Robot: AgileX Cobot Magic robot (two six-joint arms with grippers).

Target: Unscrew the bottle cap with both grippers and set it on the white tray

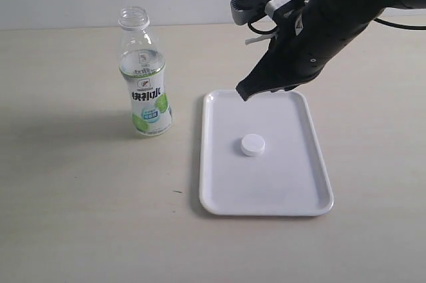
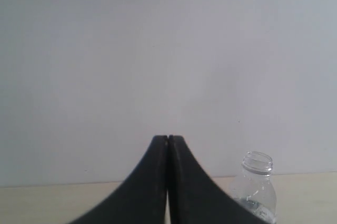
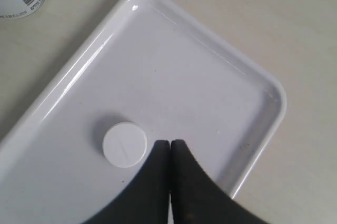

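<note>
Cap off and lying on the tray; both pairs of fingers pressed together, holding nothing.

The cap [image 1: 253,144] sits flat, broad face up, near the middle of the tray [image 1: 279,190], apart from every rim. The right fingers [image 1: 253,84] hang over the tray's far end, with the cap just nearer the camera and below them, so this arm is the closer one. A round disc, the cap has no long axis to line up with. The bottle [image 1: 143,76] stands upright and open-necked on the counter [image 1: 66,196], left of the tray and out of the way. The left fingers [image 2: 152,182] are raised, away from the tray, with the bottle's neck to one side of them. I judge the placing done.
</note>
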